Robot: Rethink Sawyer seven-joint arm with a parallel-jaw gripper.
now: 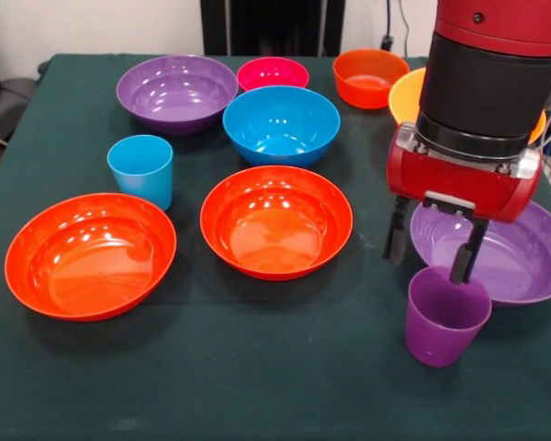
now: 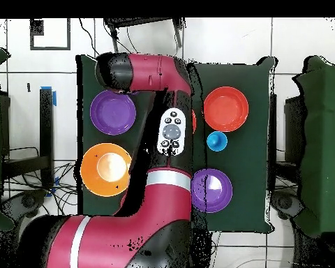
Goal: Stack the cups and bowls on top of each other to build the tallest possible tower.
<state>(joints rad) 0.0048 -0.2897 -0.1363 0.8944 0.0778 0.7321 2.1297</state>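
Note:
The purple cup [image 1: 445,317] stands upright at the table's front right. My gripper [image 1: 430,250] hangs open just above it, one finger [image 1: 394,231] left of the cup, the other at its rim. The light blue cup [image 1: 141,168] stands at the left and also shows in the overhead view [image 2: 216,141]. Two orange-red bowls [image 1: 90,254] [image 1: 276,220] sit in front. The blue bowl [image 1: 281,124], a purple bowl [image 1: 176,92], the pink bowl [image 1: 273,73] and the small orange bowl [image 1: 370,77] sit farther back. A second purple bowl [image 1: 523,262] lies behind the purple cup. No tower shows; every piece stands alone.
The yellow-orange bowl [image 1: 404,95] is half hidden behind my arm; from overhead it [image 2: 105,169] sits beside a purple bowl [image 2: 113,112]. My arm [image 2: 172,132] covers the table's middle there, hiding the gripper. The green table [image 1: 257,377] has bare cloth in front.

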